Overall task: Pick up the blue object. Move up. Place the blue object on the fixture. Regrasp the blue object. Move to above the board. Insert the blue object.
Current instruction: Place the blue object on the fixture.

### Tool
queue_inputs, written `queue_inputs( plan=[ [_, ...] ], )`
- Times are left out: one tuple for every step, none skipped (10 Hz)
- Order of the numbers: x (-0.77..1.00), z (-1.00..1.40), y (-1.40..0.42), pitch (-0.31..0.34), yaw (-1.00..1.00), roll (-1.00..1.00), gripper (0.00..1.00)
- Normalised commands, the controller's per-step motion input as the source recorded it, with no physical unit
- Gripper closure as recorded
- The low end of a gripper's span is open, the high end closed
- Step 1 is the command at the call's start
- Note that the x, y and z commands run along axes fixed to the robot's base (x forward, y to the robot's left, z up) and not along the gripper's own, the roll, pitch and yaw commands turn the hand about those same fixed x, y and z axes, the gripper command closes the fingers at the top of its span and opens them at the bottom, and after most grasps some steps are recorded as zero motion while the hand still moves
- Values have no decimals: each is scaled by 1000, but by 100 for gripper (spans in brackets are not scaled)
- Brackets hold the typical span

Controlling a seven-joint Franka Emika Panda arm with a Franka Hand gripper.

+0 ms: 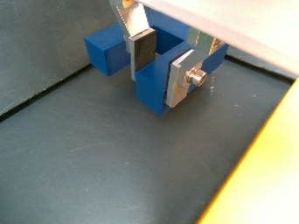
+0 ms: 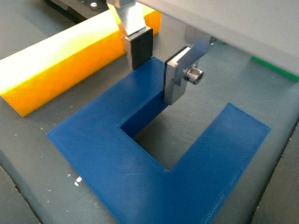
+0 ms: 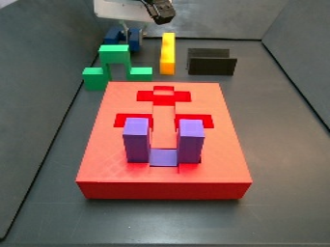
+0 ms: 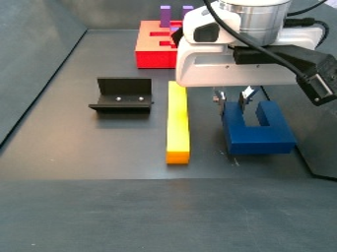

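Gripper (image 2: 158, 54) hangs over the blue object (image 2: 163, 149), fingers pointing straight down, one silver finger (image 1: 181, 77) outside a prong and its partner in the slot between the prongs. Jaws stand closed on that prong; the pads grip it.

Location of parts, relative to the gripper:
- Blue object: directly beneath, held just off the floor.
- Yellow bar (image 4: 176, 120): just beside the blue object, parallel to it.
- Fixture (image 4: 121, 95): beyond the yellow bar, well apart.
- Board (image 3: 162, 138): far off, with a purple block (image 3: 160, 141) seated in its U recess.
- Green block (image 3: 108, 66): near the blue object, partly hiding it in a side view (image 3: 110, 41).

Risks from this state (judgement):
- Closing with the prong off-centre may have rotated or slid the block, giving a skewed grip.
- A shallow bite on the prong tip may slip during the lift.
- A tilted grasp would carry over to placement on the fixture and later misalign insertion.
- Sideways drift could push the block against the yellow bar.

Arm pose: wrist vertical above the block, body of the hand low over the floor.
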Motion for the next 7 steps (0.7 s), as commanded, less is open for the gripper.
queue_inputs(
  plan=[
    [391,1000,0,-54,0,-534,100],
    [509,1000,0,0,0,-466,100],
    [537,1000,-171,43,46,-306,100],
    [609,1000,-334,131,94,-123,100],
    [786,923,-477,180,69,0,100],
    [857,803,-509,137,3,-9,100],
    [840,611,-431,57,0,-360,100]
  ],
)
